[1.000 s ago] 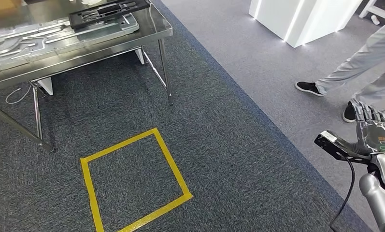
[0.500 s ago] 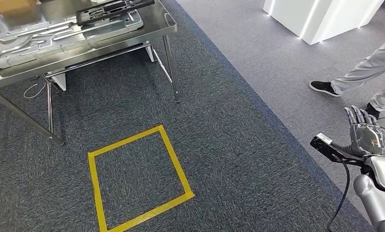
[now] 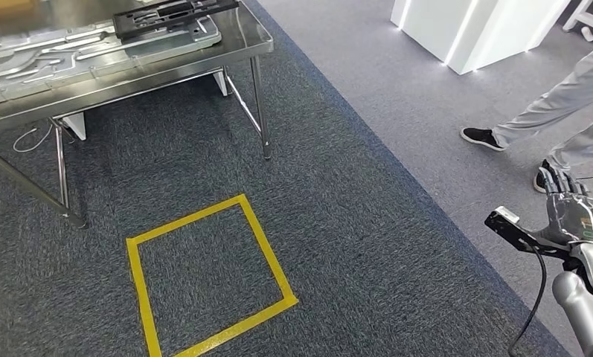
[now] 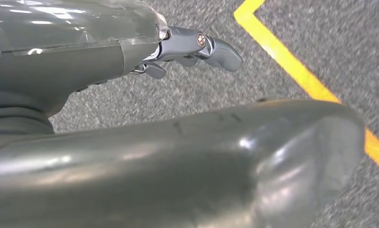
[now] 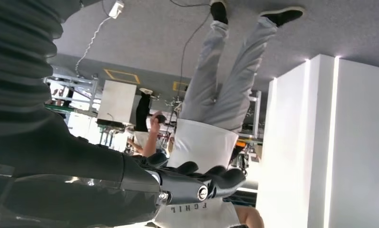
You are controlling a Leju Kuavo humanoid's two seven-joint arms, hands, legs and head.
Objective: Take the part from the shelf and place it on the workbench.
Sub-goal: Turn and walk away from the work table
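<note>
A steel workbench (image 3: 140, 68) stands at the far left of the head view. On it lie a black frame-shaped part (image 3: 175, 13) and pale metal plates (image 3: 70, 50) beneath and beside it. My right hand (image 3: 573, 211) is raised at the lower right, far from the bench, with its fingers straight and nothing in it; the right wrist view shows the same right hand (image 5: 197, 183) empty. In the left wrist view my left hand (image 4: 192, 45) hangs over the carpet, fingers loosely extended, holding nothing.
A yellow tape square (image 3: 204, 275) marks the dark carpet in front of the bench; a strip of yellow tape (image 4: 292, 61) lies under my left hand. A person (image 3: 553, 111) stands on the lighter floor to the right, close to my right hand. A white lit block (image 3: 464, 30) stands behind.
The whole picture swayed right, then back left, so the camera moved. The person's legs shifted across the right side. My right hand stays raised and empty.
</note>
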